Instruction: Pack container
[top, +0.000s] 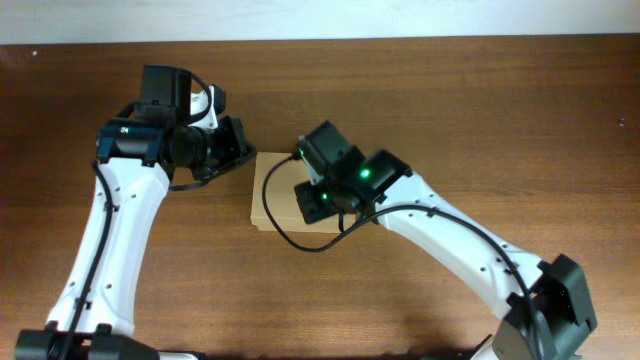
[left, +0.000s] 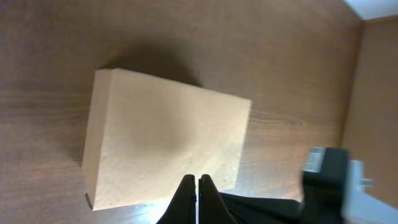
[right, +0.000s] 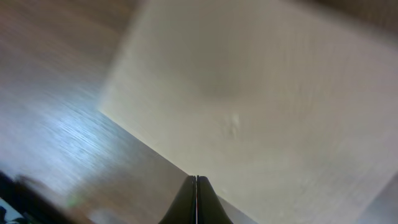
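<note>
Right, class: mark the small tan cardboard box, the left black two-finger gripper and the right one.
small tan cardboard box (left: 168, 143), left wrist view, middle of its top face.
left gripper (left: 197, 182), left wrist view, between its shut fingertips.
right gripper (right: 196, 180), right wrist view, between its shut fingertips.

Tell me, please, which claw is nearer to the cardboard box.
Right. The right claw hangs close over the cardboard box; the left claw sits farther off, near its corner.

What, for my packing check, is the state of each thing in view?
container: lid closed, lying flat on the table.
left gripper: shut, holding nothing.
right gripper: shut, holding nothing.
</note>
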